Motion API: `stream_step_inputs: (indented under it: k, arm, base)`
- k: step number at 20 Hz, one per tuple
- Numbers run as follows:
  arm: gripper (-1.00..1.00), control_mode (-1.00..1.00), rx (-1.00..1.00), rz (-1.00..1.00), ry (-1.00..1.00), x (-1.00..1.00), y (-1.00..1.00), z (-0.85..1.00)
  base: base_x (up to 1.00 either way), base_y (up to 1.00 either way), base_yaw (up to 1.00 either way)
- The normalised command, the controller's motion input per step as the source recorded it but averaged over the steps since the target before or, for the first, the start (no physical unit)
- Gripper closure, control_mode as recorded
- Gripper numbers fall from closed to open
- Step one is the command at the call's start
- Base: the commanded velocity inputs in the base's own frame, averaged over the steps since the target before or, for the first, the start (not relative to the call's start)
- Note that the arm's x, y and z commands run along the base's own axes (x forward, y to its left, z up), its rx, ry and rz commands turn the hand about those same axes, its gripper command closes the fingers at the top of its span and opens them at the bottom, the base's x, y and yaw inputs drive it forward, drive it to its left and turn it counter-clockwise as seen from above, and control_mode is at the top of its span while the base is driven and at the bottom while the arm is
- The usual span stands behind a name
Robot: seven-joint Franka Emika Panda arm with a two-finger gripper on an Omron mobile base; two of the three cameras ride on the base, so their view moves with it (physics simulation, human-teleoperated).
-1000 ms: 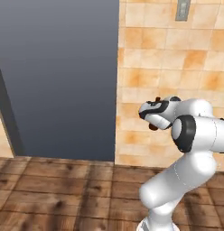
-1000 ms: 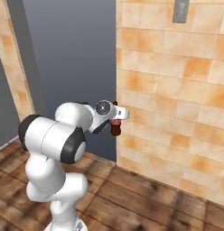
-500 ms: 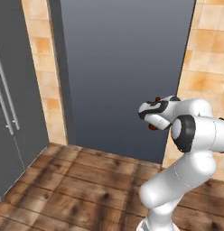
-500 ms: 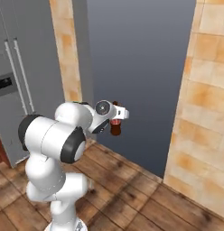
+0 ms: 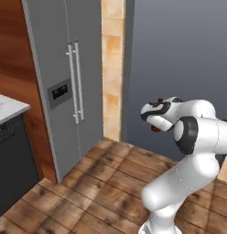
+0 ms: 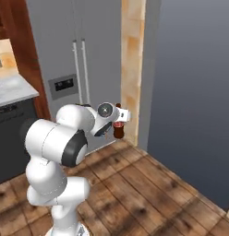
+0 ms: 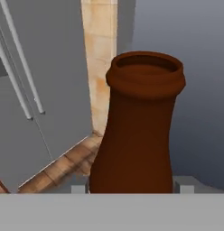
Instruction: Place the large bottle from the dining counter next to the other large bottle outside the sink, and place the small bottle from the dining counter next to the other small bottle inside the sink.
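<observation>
My gripper is shut on the large bottle, a brown bottle held out in front of the arm at chest height. In the left base view a little of the bottle peeks out below the hand. The hand view looks along the bottle's brown body to its rimmed far end, with a small fingertip on either side of it. The sink, the dining counter, the small bottle and the other large bottle are out of view.
A grey double-door fridge with long handles stands ahead on the left, beside a tan tiled pillar and a dark grey wall panel. A marble worktop over dark cabinets lies at far left. Wooden floor lies below.
The whole picture has swept sideways, so the camera has moved: the tiled wall left the view, the fridge and worktop came in. The arm's pose and its hold on the bottle are unchanged.
</observation>
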Motion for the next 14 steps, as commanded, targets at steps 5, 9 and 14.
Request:
stream_step_inputs:
  k: [5, 9, 14]
  arm:
    - [1.0, 1.0, 0.0, 0.0, 0.0, 0.0, 0.0, 0.0]
    - [1.0, 1.0, 0.0, 0.0, 0.0, 0.0, 0.0, 0.0]
    - [1.0, 1.0, 0.0, 0.0, 0.0, 0.0, 0.0, 0.0]
  base:
    - [0.0, 0.97, 0.41]
    - [0.0, 0.95, 0.4]
    - [0.04, 0.9, 0.34]
